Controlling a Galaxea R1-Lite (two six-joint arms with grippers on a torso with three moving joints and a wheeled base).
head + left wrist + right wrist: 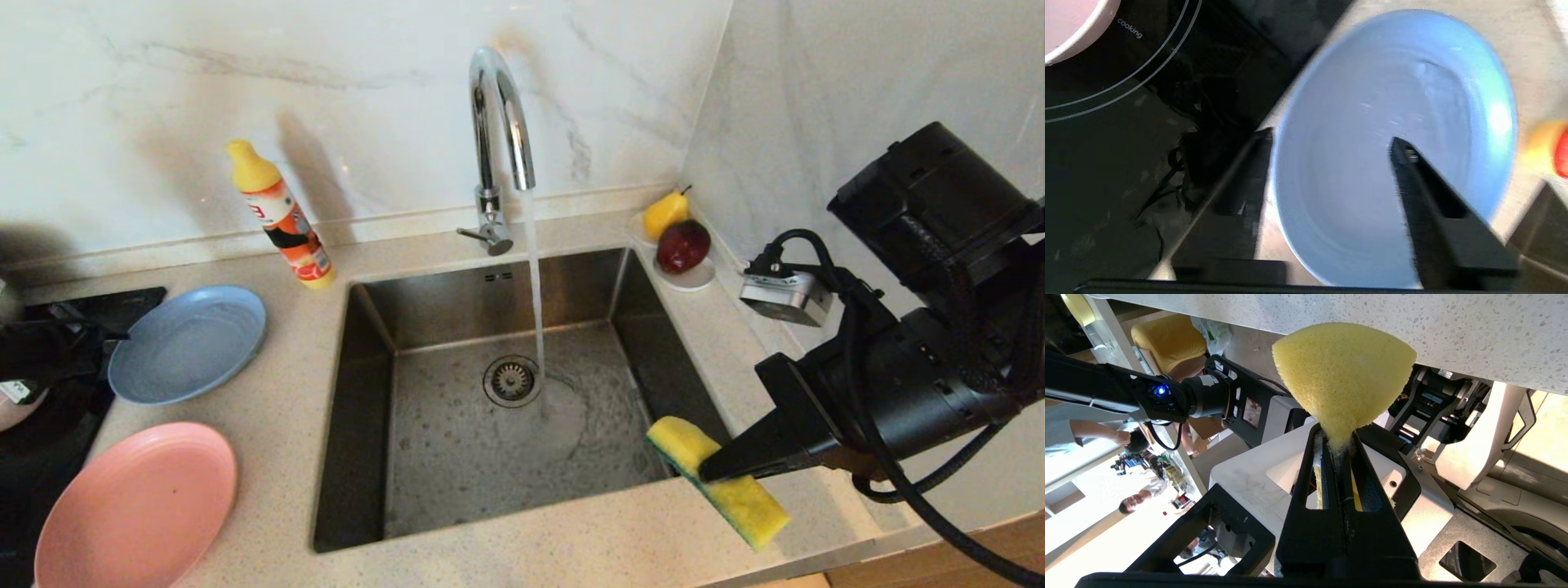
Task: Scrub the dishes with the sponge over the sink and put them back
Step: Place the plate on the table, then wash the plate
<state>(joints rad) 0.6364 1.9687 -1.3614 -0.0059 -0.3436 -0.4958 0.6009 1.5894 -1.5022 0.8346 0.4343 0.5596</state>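
1. The right gripper (709,472) is pinching the sponge (718,478) with its fingers (1349,457) pressed fully together; in the right wrist view the yellow foam is bulging out in a fan above the squeezed tips.
2. The sponge is hanging at the sink's (424,482) near right corner, its green side facing the basin and its lower end sitting over the speckled surface (571,547).
3. The left gripper (1331,141) is standing with its fingers (1412,171) spread apart and gripping nothing; one fingertip is lying over the inside of the blue plate (1372,122), the other just outside its rim.
4. Whether either fingertip is touching the plate cannot be told.
5. In the head view the blue plate (188,343) is resting flat on the surface left of the sink, with the left arm showing only as a dark shape at the frame's left edge.
6. The pink plate (135,506) is lying nearer, below the blue one, partly overhanging the black cooktop (49,441).
7. A pale bowl (1069,28) is sitting on the cooktop, seen in the left wrist view's corner.
8. Water is running from the tap (498,122) into the sink, landing just beside the round drain (512,380).
9. A soap bottle (282,216) is standing behind the blue plate, by the wall.
10. A pear (665,214) and a dark red fruit (682,247) are sitting on a white saucer (694,280) at the sink's far right corner.
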